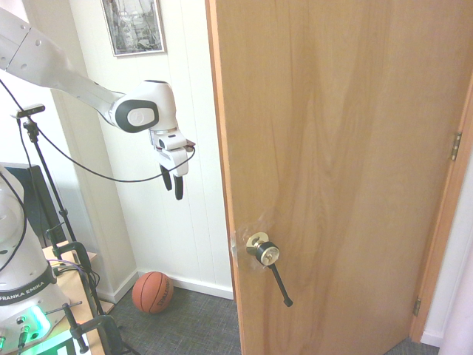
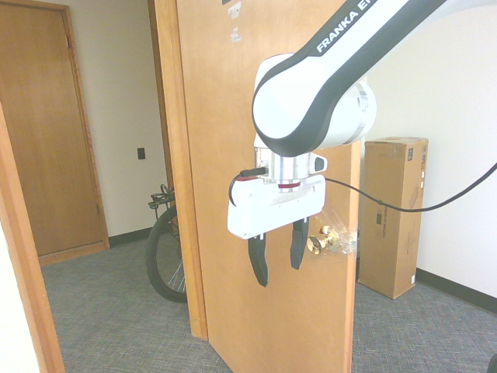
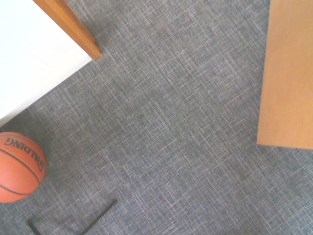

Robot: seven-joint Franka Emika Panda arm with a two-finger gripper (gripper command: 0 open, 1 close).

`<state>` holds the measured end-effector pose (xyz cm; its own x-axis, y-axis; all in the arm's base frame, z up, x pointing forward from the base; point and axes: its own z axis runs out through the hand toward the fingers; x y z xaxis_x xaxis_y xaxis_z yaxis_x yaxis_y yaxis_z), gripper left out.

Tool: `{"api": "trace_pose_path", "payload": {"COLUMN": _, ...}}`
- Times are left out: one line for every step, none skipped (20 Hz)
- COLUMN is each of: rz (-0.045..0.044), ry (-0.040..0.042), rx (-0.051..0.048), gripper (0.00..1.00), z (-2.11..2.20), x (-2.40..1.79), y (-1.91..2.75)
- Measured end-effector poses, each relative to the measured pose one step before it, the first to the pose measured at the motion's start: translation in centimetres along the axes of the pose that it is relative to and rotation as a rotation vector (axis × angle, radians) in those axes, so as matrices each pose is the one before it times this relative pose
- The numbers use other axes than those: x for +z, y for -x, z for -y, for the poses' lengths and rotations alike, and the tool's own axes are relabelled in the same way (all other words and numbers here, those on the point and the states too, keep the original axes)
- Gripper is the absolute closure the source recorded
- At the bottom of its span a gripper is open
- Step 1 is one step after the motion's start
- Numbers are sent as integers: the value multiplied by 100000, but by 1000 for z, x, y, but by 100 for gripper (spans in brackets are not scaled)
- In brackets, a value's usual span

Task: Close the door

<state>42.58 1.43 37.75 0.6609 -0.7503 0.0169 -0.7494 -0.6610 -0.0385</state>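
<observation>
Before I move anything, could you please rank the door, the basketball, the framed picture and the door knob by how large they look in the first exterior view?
1. Door
2. Framed picture and basketball: too alike to rank; the picture's top is cut off
3. Door knob

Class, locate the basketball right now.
In the first exterior view, the basketball sits lower left on the grey carpet, beside the white baseboard.

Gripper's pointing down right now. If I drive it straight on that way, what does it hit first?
Probably the carpet; the wrist view shows nothing else directly below the gripper, though its exact line is hard to judge.
</observation>
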Motion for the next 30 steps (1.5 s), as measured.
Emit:
{"api": "trace_pose_path", "payload": {"rz": 40, "ry": 25, "rx": -61, "gripper": 0, "z": -5, "x": 23, "y": -10}}
{"api": "trace_pose_path", "payload": {"rz": -31, "ry": -102, "rx": -339, "gripper": 0, "z": -50, "x": -41, "y": -57}}
{"api": "trace_pose_path", "payload": {"rz": -60, "ry": -142, "rx": -236, "gripper": 0, "z": -61, "x": -64, "y": -66}}
{"api": "trace_pose_path", "payload": {"rz": -6, "ry": -87, "rx": -367, "gripper": 0, "z": -83, "x": -83, "y": -63}}
{"api": "trace_pose_path", "payload": {"rz": -34, "ry": -152, "rx": -312, "gripper": 0, "z": -140, "x": -122, "y": -78}}
{"api": "trace_pose_path", "payload": {"rz": -106, "ry": -266, "rx": -270, "gripper": 0, "z": -276, "x": -155, "y": -65}}
{"api": "trace_pose_path", "payload": {"rz": -202, "ry": -341, "rx": -458, "gripper": 0, "z": -429, "x": -168, "y": 46}}
{"api": "trace_pose_path", "payload": {"rz": -180, "ry": -294, "rx": -130, "gripper": 0, "z": -579, "x": -158, "y": 138}}
{"api": "trace_pose_path", "payload": {"rz": -229, "ry": -328, "rx": 1, "gripper": 0, "z": -719, "x": -206, "y": 194}}
{"api": "trace_pose_path", "payload": {"rz": -80, "ry": -230, "rx": -169, "gripper": 0, "z": -851, "x": -226, "y": 191}}
{"api": "trace_pose_path", "payload": {"rz": 153, "ry": -43, "rx": -128, "gripper": 0, "z": -869, "x": -234, "y": 209}}
{"api": "trace_pose_path", "payload": {"rz": -18, "ry": -265, "rx": -91, "gripper": 0, "z": -874, "x": -306, "y": 158}}
{"api": "trace_pose_path", "payload": {"rz": -176, "ry": -453, "rx": 197, "gripper": 0, "z": -761, "x": -407, "y": 87}}
{"api": "trace_pose_path", "payload": {"rz": -125, "ry": -499, "rx": 427, "gripper": 0, "z": -743, "x": -432, "y": 33}}
{"api": "trace_pose_path", "payload": {"rz": -292, "ry": -605, "rx": 754, "gripper": 0, "z": -719, "x": -518, "y": -104}}
{"api": "trace_pose_path", "payload": {"rz": -414, "ry": -701, "rx": 1104, "gripper": 0, "z": -763, "x": -500, "y": -235}}
{"api": "trace_pose_path", "payload": {"rz": -495, "ry": -534, "rx": 1280, "gripper": 0, "z": -680, "x": -430, "y": -269}}
{"api": "trace_pose_path", "payload": {"rz": -392, "ry": -411, "rx": 1533, "gripper": 0, "z": -711, "x": -399, "y": -352}}
{"api": "trace_pose_path", "payload": {"rz": -432, "ry": -245, "rx": 1734, "gripper": 0, "z": -779, "x": -303, "y": -479}}
{"api": "trace_pose_path", "payload": {"rz": -377, "ry": -173, "rx": 1699, "gripper": 0, "z": -850, "x": -183, "y": -593}}
{"api": "trace_pose_path", "payload": {"rz": 76, "ry": -236, "rx": 1817, "gripper": 0, "z": -956, "x": -149, "y": -689}}
{"api": "trace_pose_path", "payload": {"rz": 64, "ry": -354, "rx": 1829, "gripper": 0, "z": -1091, "x": -153, "y": -819}}
{"api": "trace_pose_path", "payload": {"rz": -19, "ry": -260, "rx": 1946, "gripper": 0, "z": -1216, "x": -144, "y": -887}}
{"api": "trace_pose_path", "payload": {"rz": 28, "ry": -133, "rx": 1975, "gripper": 0, "z": -1145, "x": -180, "y": -743}}
{"api": "trace_pose_path", "payload": {"rz": -249, "ry": -432, "rx": 2232, "gripper": 0, "z": -1027, "x": -215, "y": -683}}
{"api": "trace_pose_path", "payload": {"rz": -247, "ry": -407, "rx": 2412, "gripper": 0, "z": -1062, "x": -192, "y": -714}}
{"api": "trace_pose_path", "payload": {"rz": -47, "ry": -337, "rx": 2424, "gripper": 0, "z": -1055, "x": -111, "y": -708}}
{"api": "trace_pose_path", "payload": {"rz": -357, "ry": -273, "rx": 2617, "gripper": 0, "z": -1067, "x": -112, "y": -758}}
{"api": "trace_pose_path", "payload": {"rz": -592, "ry": -422, "rx": 2789, "gripper": 0, "z": -1011, "x": -194, "y": -816}}
{"api": "trace_pose_path", "payload": {"rz": -723, "ry": -816, "rx": 2446, "gripper": 0, "z": -938, "x": -209, "y": -881}}
